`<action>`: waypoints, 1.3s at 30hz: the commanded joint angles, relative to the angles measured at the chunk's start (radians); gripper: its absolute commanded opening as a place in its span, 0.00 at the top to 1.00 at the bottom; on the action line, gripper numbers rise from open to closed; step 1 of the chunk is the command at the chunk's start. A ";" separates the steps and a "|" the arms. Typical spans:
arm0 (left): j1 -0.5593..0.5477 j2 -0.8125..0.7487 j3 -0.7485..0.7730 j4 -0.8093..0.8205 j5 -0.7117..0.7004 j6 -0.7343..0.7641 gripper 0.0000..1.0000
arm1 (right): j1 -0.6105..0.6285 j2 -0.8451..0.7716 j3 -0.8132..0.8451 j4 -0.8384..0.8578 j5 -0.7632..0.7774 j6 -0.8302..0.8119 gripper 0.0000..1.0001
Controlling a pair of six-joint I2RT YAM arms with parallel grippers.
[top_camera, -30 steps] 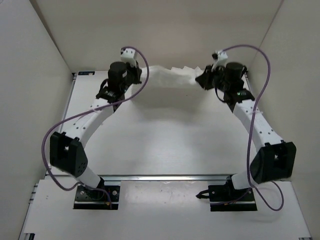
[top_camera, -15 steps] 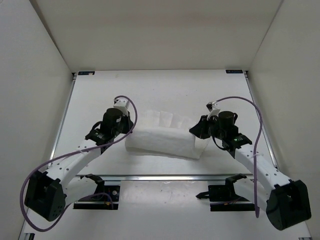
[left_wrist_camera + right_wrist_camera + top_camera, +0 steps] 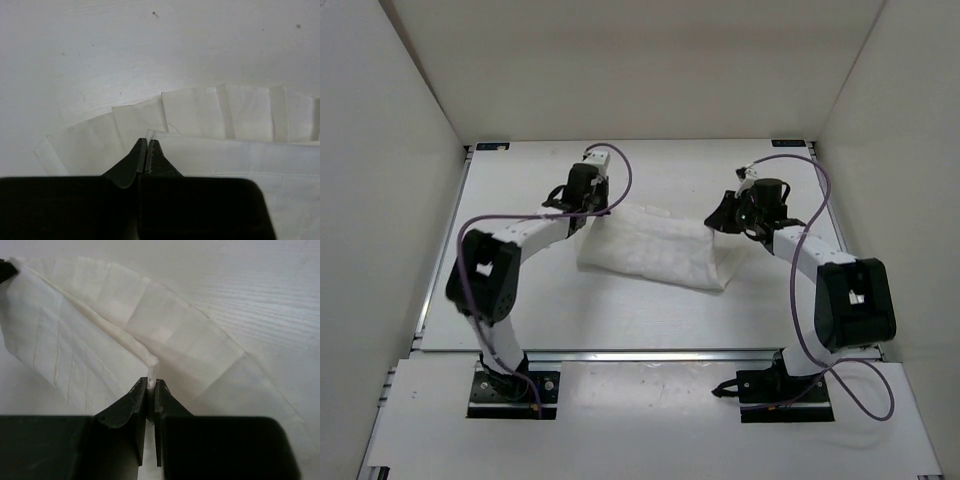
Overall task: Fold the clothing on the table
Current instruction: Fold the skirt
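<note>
The clothing [image 3: 655, 258] lies doubled at mid-frame on the table [image 3: 620, 315], the left gripper [image 3: 147, 150] and right gripper [image 3: 151, 385] each with fingers clamped on its upper layer's edge.

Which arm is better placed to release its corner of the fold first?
Probably left: the left gripper pinches the clothing flat over its lower layer; the right gripper holds its corner tented.

Top cam: fixed, high up behind arm bases [image 3: 510, 388], looks down on whole table [image 3: 620, 310], far edge at top of view. Left wrist cam: sits right behind left gripper [image 3: 146, 150], nose-close to clothing [image 3: 240, 115]. Right wrist cam: same deal behind right gripper [image 3: 151, 385]. All three share clothing plus bit of table.
</note>
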 commanded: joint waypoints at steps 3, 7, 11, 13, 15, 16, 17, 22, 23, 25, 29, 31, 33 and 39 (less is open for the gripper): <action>0.042 0.258 0.250 0.001 0.006 -0.035 0.87 | -0.015 0.193 0.158 0.046 -0.002 -0.044 1.00; 0.065 0.363 0.394 -0.055 -0.008 -0.049 0.13 | -0.032 0.330 0.277 -0.012 -0.014 -0.042 0.56; 0.080 0.374 0.430 -0.070 0.009 -0.052 0.01 | -0.052 0.347 0.342 -0.040 -0.007 -0.047 0.29; 0.080 0.349 0.428 -0.078 -0.008 -0.038 0.01 | -0.052 0.318 0.351 -0.043 0.024 -0.064 0.14; 0.079 0.310 0.399 -0.087 -0.020 -0.026 0.01 | -0.052 0.275 0.353 -0.089 0.033 -0.085 0.10; 0.077 0.285 0.372 -0.098 -0.035 -0.014 0.02 | -0.049 0.243 0.344 -0.103 0.047 -0.090 0.10; 0.069 0.267 0.350 -0.087 -0.048 -0.010 0.03 | -0.038 0.230 0.335 -0.115 0.044 -0.096 0.11; 0.029 0.103 0.121 -0.003 -0.063 -0.013 0.52 | 0.019 0.068 0.151 -0.028 -0.006 -0.085 0.48; 0.020 0.089 0.078 0.002 -0.056 -0.020 0.68 | 0.033 0.052 0.120 -0.006 -0.029 -0.055 0.71; 0.000 0.050 0.036 0.007 -0.045 -0.049 0.86 | 0.054 0.011 0.036 0.031 -0.060 -0.010 0.90; -0.039 0.021 -0.042 0.005 -0.026 -0.082 1.00 | 0.128 0.003 -0.026 -0.006 -0.053 -0.015 0.97; -0.058 0.015 -0.074 0.016 -0.014 -0.087 1.00 | 0.157 0.032 -0.040 -0.015 -0.031 -0.018 0.97; -0.061 0.025 -0.093 0.004 -0.016 -0.099 1.00 | 0.160 0.063 -0.032 -0.032 -0.010 -0.001 0.98; -0.041 0.065 -0.082 -0.030 0.037 -0.145 1.00 | 0.110 0.178 0.035 -0.095 -0.020 -0.007 0.99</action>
